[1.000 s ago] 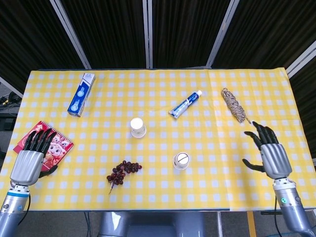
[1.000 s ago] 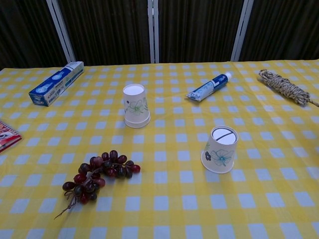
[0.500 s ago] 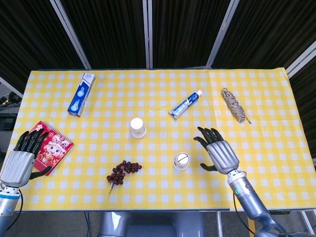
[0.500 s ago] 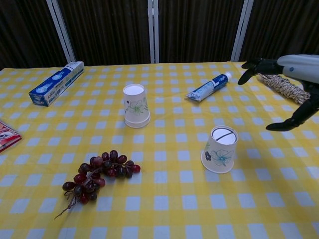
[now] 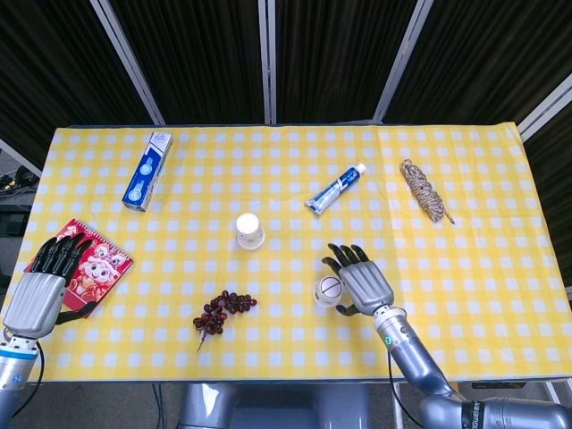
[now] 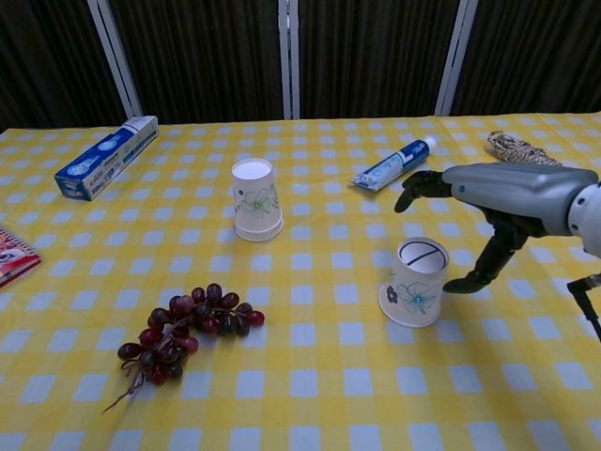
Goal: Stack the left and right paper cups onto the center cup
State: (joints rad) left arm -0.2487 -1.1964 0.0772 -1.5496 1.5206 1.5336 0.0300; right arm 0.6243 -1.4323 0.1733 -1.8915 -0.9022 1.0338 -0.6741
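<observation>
no legible text, toothpaste box (image 5: 147,170) lettering (too blurred)

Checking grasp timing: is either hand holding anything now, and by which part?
Nothing is held. The right hand is open beside the paper cup, not gripping it; the left hand is empty.

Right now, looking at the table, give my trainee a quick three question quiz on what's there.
1. True or false: the right hand already grips the nearer paper cup.
2. How many paper cups stand on the table?
3. What lies closest to the far cup: A grapes, B rope, C booklet?

Key: 1 false, its fingers are spread beside the cup. 2 two, both upside down. 3 A.
</observation>
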